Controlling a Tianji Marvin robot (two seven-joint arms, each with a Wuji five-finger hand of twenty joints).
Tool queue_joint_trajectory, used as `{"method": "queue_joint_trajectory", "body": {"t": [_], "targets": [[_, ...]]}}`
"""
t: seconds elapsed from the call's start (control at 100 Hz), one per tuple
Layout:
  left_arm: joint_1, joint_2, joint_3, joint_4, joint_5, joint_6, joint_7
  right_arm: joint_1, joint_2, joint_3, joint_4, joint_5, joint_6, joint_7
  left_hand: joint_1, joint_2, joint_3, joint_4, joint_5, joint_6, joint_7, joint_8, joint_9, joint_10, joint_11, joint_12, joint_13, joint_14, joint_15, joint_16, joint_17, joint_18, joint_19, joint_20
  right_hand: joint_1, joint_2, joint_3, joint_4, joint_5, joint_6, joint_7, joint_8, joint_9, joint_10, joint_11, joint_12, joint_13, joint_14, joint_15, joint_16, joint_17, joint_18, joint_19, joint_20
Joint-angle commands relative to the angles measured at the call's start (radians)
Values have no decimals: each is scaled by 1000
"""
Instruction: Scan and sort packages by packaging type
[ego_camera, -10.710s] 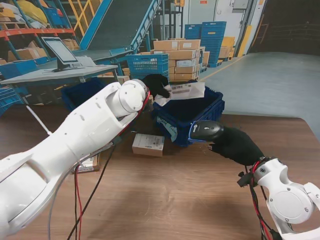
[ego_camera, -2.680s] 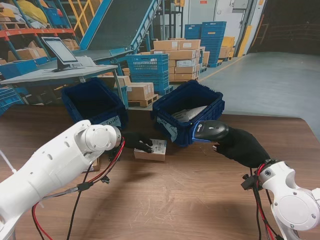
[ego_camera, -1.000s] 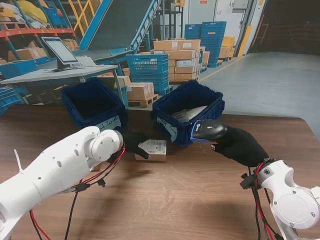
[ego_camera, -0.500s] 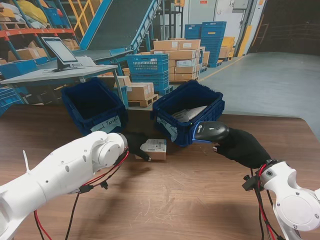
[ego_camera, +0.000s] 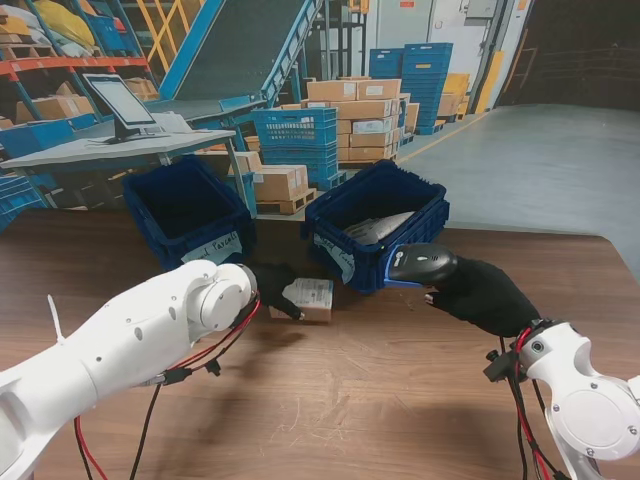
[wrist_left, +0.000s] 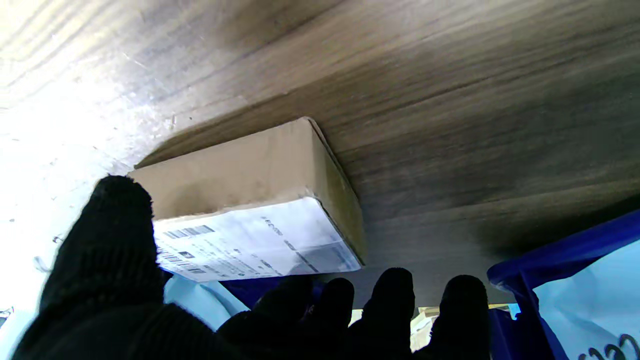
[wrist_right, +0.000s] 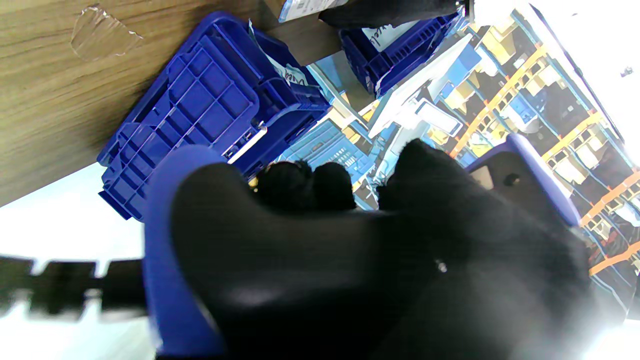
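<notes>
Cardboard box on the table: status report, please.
Left robot hand open at cardboard box. Right robot hand holds scanner. Nothing blocking.

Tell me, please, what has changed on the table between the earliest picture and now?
The left hand let go of the white mailer bag, which now lies in the right blue crate, then came back toward me and opened around the small cardboard box, which still lies flat on the table. The right hand kept hold of the barcode scanner, barely moving. Both crates stayed put.
</notes>
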Motion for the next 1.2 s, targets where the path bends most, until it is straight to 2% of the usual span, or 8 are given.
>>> {"method": "queue_joint_trajectory", "body": {"t": [0.0,0.22,0.43,0.75,0.98,1.19], "targets": [[9,7,0,-34,9,-2,-22,1,-2,-5,-2,1,-3,12,2,-16,5,-15,24,-19,22,15,7,-3,-9,-7,-39,10,-10,-10,-12,28,-29,11,115,81,100,-16,72,-64,27,20,17,24,-8,8,8,3,2,-2,2,1,10,13],[36,21,-38,-84,27,22,-37,7,-1,-10,-1,0,-7,15,3,-17,14,-15,20,-14,17,19,-11,3,-16,-7,-39,6,-11,-10,-8,23,-24,11,115,82,99,-16,70,-65,27,21,15,23,-9,8,8,2,2,-2,1,0,9,13],[23,18,-27,-77,36,37,-34,2,-2,-6,-5,8,-8,14,-6,-10,18,-16,-10,-2,10,18,-33,9,-20,-7,-51,7,-14,-11,-14,23,-23,11,115,81,98,-17,72,-65,26,21,16,25,-9,8,7,3,2,-1,1,2,10,13],[-45,-13,50,9,-22,24,-43,9,0,-12,4,9,-10,22,-15,-3,21,-16,-33,13,7,14,-52,15,-24,-11,-57,2,-16,-13,-19,20,-22,8,117,82,97,-17,71,-64,26,21,16,25,-9,9,7,3,3,-1,0,0,9,13],[-88,-51,108,103,-87,-14,-50,9,1,-13,8,11,-10,25,-12,-8,24,-15,-30,16,9,10,-47,17,-21,-14,-59,0,-16,-15,-20,19,-22,5,116,82,96,-16,71,-63,25,20,16,25,-9,9,7,3,4,-1,1,1,10,14],[-100,-58,136,126,-113,-71,-66,7,1,-11,5,9,-5,26,3,-9,47,1,3,-3,21,20,-7,4,-9,-8,-30,-1,-4,-10,-22,22,-25,2,117,81,96,-16,72,-63,26,20,16,25,-9,9,7,4,4,-1,0,2,9,14]]}}
